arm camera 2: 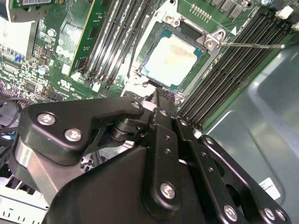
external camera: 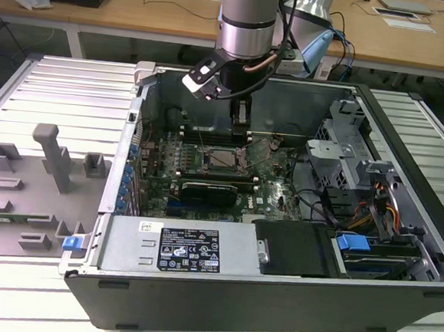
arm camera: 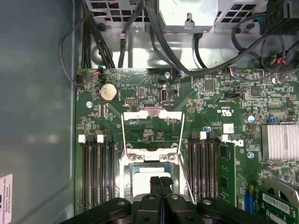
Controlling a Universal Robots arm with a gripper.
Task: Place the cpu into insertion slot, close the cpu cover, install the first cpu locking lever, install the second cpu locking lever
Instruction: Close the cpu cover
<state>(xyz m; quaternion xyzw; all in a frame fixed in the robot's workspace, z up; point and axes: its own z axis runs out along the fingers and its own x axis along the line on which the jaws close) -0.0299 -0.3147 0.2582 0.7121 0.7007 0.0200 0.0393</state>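
The gripper (arm camera: 161, 180) is closed, fingers together and empty, hovering directly over the cpu (arm camera 2: 174, 57), which is seated in the insertion slot (arm camera 2: 186, 31). The cpu cover (arm camera: 152, 122) stands raised at the slot's edge; memory slots (arm camera: 96, 173) flank both sides.

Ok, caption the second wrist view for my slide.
Gripper near the cpu seated in its socket, memory slots either side.

The pale silver square cpu (arm camera 2: 174, 58) lies flat in the dark-framed insertion slot (arm camera 2: 186, 31), mid-motherboard. The windowed cpu cover (arm camera: 152, 112) stands tipped open. One thin locking lever (arm camera 2: 247, 45) juts outward.
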